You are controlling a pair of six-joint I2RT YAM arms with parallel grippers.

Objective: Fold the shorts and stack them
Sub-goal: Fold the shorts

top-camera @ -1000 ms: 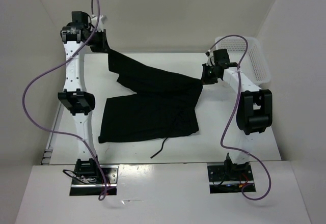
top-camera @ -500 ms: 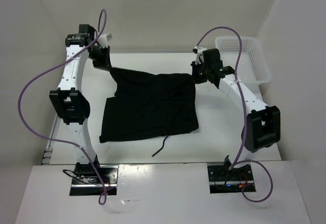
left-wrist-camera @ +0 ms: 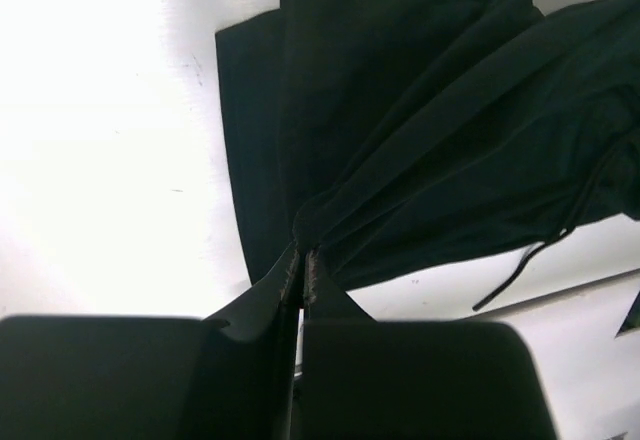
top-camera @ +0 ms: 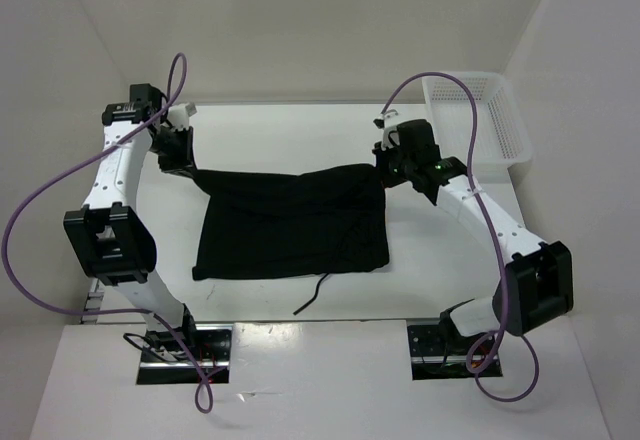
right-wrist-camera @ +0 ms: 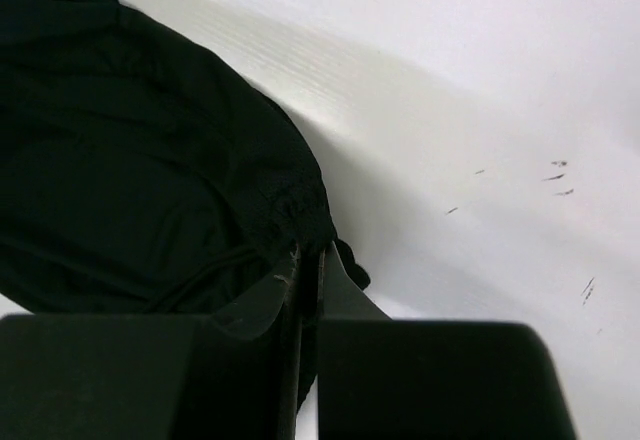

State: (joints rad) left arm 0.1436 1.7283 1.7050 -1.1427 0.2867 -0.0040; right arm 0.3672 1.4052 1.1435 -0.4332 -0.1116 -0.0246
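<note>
Slippage is the risk: left gripper [top-camera: 188, 163] and right gripper [top-camera: 386, 168], jaws clamped on far corners of the shorts [top-camera: 290, 230], could skew the fold if lowered unevenly.

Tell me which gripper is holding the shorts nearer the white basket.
The right gripper, shut on the far right corner of the shorts, close to the basket. The left gripper pinches the opposite far corner, well away from it.

The shorts [top-camera: 290, 225] are lying in the middle of the table [top-camera: 300, 135], between my arms. My left gripper [top-camera: 188, 166] is clamping their far left corner and my right gripper [top-camera: 386, 168] their far right corner. The cord [top-camera: 310, 295] is trailing off their near edge. The basket [top-camera: 490, 120] is sitting at the far right.
</note>
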